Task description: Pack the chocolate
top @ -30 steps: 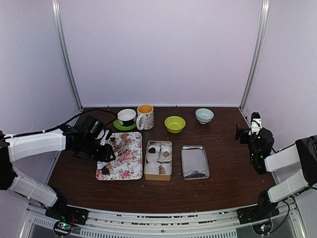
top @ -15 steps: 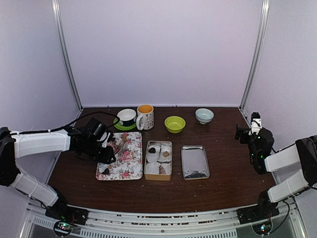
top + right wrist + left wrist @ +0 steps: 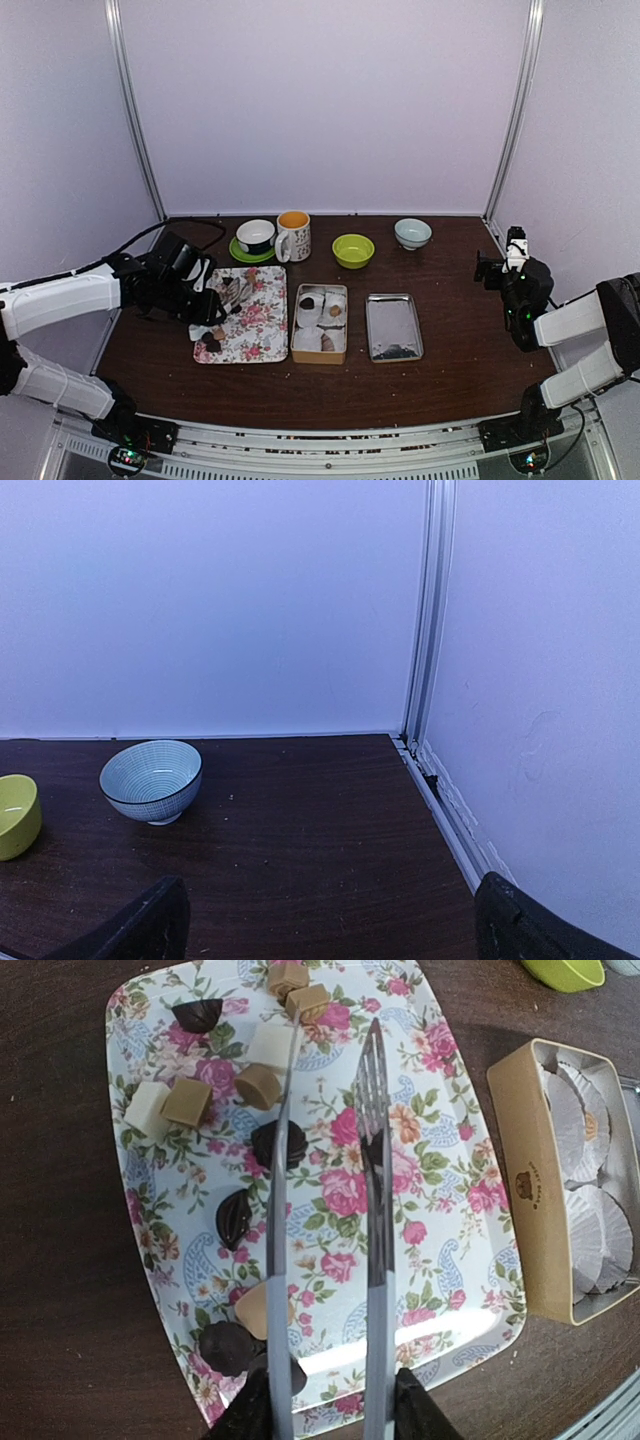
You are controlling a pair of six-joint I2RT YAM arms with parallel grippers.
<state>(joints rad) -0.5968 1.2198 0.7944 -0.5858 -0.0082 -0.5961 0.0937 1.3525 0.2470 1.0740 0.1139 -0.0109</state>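
Note:
Several chocolates, dark [image 3: 283,1143], tan [image 3: 258,1085] and white, lie on a floral tray [image 3: 440,1190], which also shows in the top view [image 3: 262,330]. My left gripper [image 3: 330,1410] [image 3: 205,293] is partly open, holding the slim silver tongs [image 3: 375,1210]. The tong arms stand apart with nothing between them, above the tray's middle. A tan tin box [image 3: 320,322] right of the tray holds white paper cups and a few chocolates [image 3: 308,302]. My right gripper [image 3: 330,920] [image 3: 503,262] is open and empty, far to the right.
A silver metal lid [image 3: 393,325] lies right of the tin box. A cup on a green saucer [image 3: 256,237], a mug [image 3: 293,235], a green bowl [image 3: 353,249] and a pale blue bowl [image 3: 151,779] stand along the back. The enclosure wall is close on the right.
My left gripper with the tongs has shifted slightly back and left over the floral tray. The right arm has not moved.

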